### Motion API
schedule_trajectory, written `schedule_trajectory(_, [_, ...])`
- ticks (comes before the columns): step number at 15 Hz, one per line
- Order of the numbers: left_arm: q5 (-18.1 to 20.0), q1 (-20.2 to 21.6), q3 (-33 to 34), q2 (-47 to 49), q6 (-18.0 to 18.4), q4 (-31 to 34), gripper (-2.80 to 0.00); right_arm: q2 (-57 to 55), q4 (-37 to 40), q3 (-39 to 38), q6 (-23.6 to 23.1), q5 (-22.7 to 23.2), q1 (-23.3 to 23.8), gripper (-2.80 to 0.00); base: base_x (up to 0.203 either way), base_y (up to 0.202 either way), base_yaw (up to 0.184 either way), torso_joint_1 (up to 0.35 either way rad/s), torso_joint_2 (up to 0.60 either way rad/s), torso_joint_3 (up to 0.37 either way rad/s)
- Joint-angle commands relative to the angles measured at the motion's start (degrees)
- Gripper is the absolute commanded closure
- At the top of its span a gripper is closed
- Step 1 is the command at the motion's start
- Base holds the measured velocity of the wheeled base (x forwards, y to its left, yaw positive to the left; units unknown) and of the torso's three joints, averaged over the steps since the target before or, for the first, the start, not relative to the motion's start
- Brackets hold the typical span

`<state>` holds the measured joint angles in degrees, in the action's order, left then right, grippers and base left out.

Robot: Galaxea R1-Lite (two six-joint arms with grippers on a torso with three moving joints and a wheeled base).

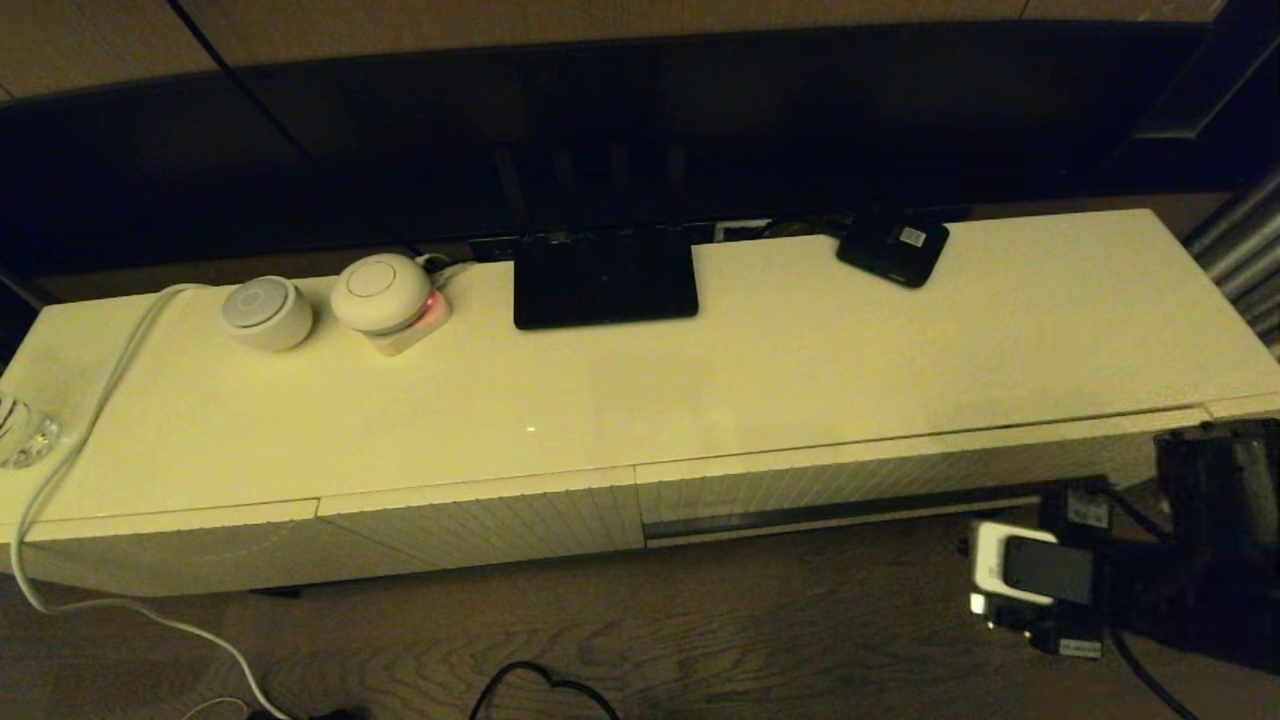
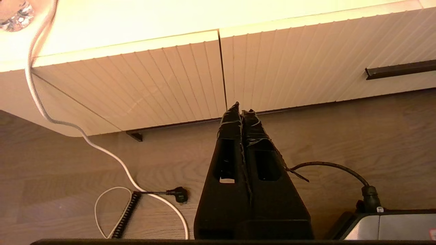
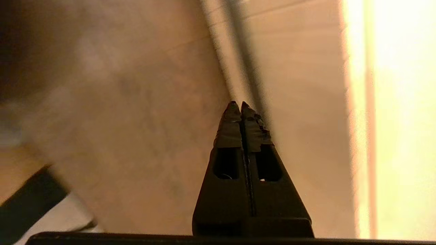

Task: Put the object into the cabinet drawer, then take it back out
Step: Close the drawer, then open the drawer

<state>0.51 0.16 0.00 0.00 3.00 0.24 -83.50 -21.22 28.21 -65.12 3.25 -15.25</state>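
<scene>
Umbrella: not visible in any view. Not on the cabinet top, not on the floor, not in either hand. Its place cannot be told; it may lie inside the shut drawer, but that is a guess. By judgement it would handle light and soft, loose fabric giving under the fingers and likely to slip; the short stiff handle is the surer hold, the wrist loop too small to trust.

Drawer: shut, front flush with the neighbouring panels, at 5 o'clock in the head view. Cream-white, finely ribbed, long and shallow, with a dark strip along the lower edge. That strip looks the only purchase for pulling; the ribbing offers little.

Right hand: fingers pressed together, holding nothing, hanging low over the wood floor near the strip. In the head view the right arm shows at 4 o'clock, below the drawer's right end.

Left hand: closed, empty, parked over the floor, pointing at the seam between two ribbed panels.

Cabinet top: smooth, glossy, pale. On it, a flat black stand base at 12 o'clock, a small black box with white label at 1 o'clock, two round white devices at 10 o'clock. A white cable trails off the left end to the floor.
</scene>
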Motion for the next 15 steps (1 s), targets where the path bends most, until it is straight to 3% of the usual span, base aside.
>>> schedule_trajectory(1, [0.0, 0.0, 0.2, 0.0, 0.0, 0.0, 0.00, 10.5, 3.8, -7.1, -0.5, -1.5, 0.3, 0.00, 0.000, 0.000, 0.000, 0.000, 0.00, 0.000])
schedule_trajectory(3, [0.0, 0.0, 0.2, 0.0, 0.1, 0.0, 0.00, 11.8, 10.2, -10.0, -0.8, -12.5, 1.3, 0.00, 0.000, 0.000, 0.000, 0.000, 0.00, 0.000])
schedule_trajectory(5, [0.0, 0.0, 0.2, 0.0, 0.0, 0.0, 0.00, 14.0, 17.3, -9.6, -0.7, -14.9, 1.9, 0.00, 0.000, 0.000, 0.000, 0.000, 0.00, 0.000])
schedule_trajectory(9, [0.0, 0.0, 0.2, 0.0, 0.0, 0.0, 0.00, 7.8, 16.6, -7.7, -0.8, -10.6, 1.3, 0.00, 0.000, 0.000, 0.000, 0.000, 0.00, 0.000])
schedule_trajectory(12, [0.0, 0.0, 0.2, 0.0, 0.0, 0.0, 0.00, 2.9, 9.3, -5.5, -0.6, -7.9, -0.9, 0.00, 0.000, 0.000, 0.000, 0.000, 0.00, 0.000])
schedule_trajectory(15, [0.0, 0.0, 0.2, 0.0, 0.0, 0.0, 0.00, -2.0, 8.4, -2.4, -0.6, -5.2, -1.3, 0.00, 0.000, 0.000, 0.000, 0.000, 0.00, 0.000])
